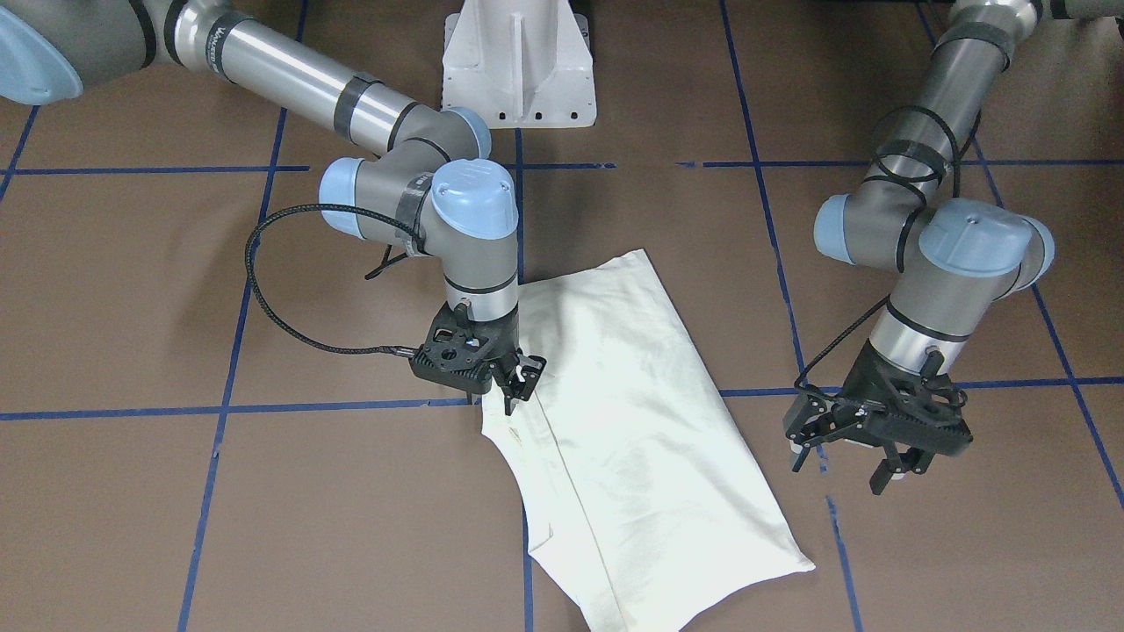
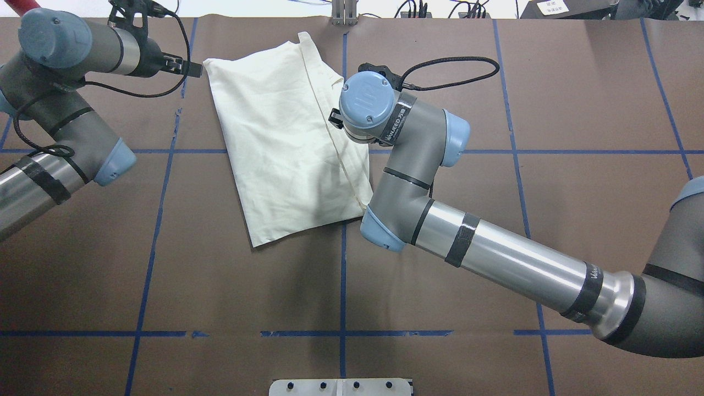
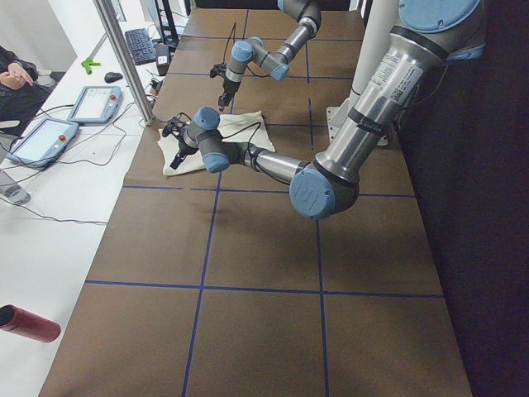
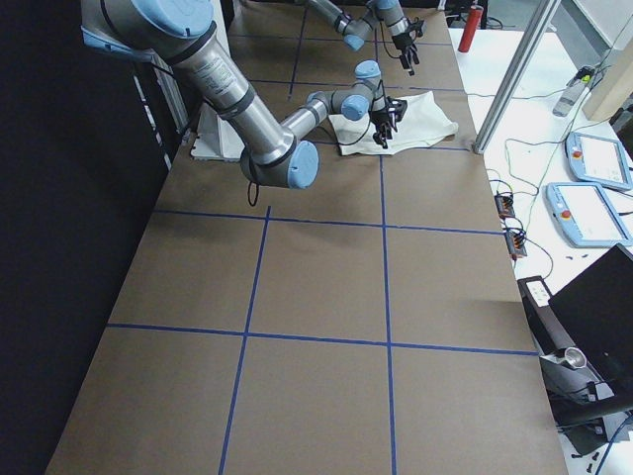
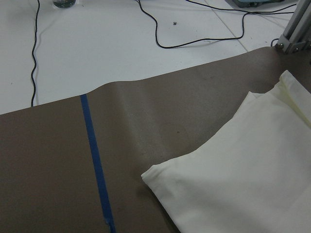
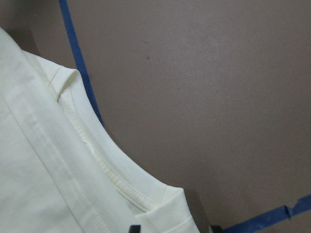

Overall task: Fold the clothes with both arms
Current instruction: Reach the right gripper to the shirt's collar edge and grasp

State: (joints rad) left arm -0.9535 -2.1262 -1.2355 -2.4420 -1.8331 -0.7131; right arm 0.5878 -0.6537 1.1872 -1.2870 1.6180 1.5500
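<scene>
Cream shirt (image 1: 632, 421) folded; R tool (image 1: 520, 379) at collar edge, prob. ajar; L tool (image 1: 847, 461) spread, empty.

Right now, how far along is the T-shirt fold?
Done: the T-shirt lies as a narrow panel, plain side up, no sleeves sticking out. In hand: the right gripper sits at the edge by the collar; grip unclear. The left gripper hangs open beside it. Left, likely: folding the panel across its length.
</scene>
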